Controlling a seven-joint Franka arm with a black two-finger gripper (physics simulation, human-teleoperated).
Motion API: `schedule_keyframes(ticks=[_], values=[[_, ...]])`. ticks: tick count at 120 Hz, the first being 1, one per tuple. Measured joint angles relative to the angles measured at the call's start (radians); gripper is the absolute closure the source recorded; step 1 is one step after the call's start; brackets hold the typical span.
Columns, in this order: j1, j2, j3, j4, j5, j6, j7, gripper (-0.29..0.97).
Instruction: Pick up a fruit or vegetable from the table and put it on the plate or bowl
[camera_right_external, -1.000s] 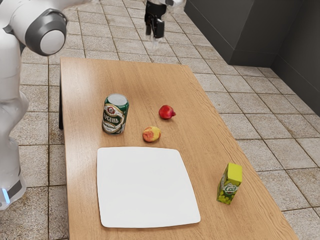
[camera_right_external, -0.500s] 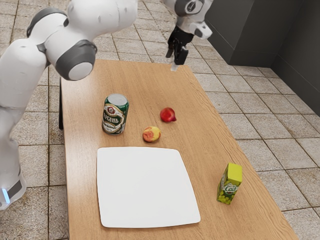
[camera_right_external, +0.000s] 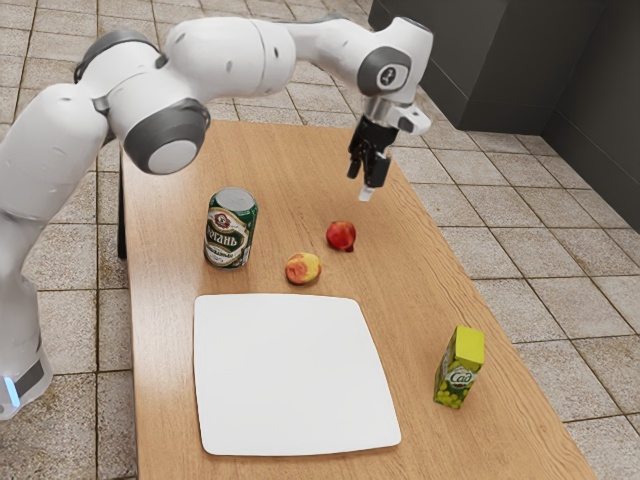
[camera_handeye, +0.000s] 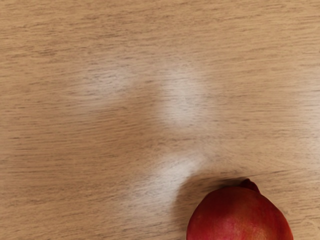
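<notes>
Approach step. The jaws hover empty, their spread not discernible, over the tabletop (camera_right_external: 290, 170); the red fruit (camera_right_external: 341, 236) lies just below them. Next: centre, then descend.

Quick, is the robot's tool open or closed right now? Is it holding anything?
Tool: holding nothing, in the air near the red fruit; open or closed cannot be told.
</notes>
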Motion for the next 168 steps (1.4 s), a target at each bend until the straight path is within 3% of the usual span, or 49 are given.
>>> schedule_keyframes(ticks=[52, 65, 94, 168], values=[[-0.160, -0.014, 0.039, -0.084, 0.022, 0.035, -0.006, 0.00], [-0.220, -0.030, 0.109, -0.119, 0.035, 0.041, -0.008, 0.00], [-0.460, -0.150, 0.310, -0.333, 0.058, 0.139, -0.009, 0.00], [-0.486, -0.143, 0.317, -0.426, 0.063, 0.272, -0.012, 0.00]])
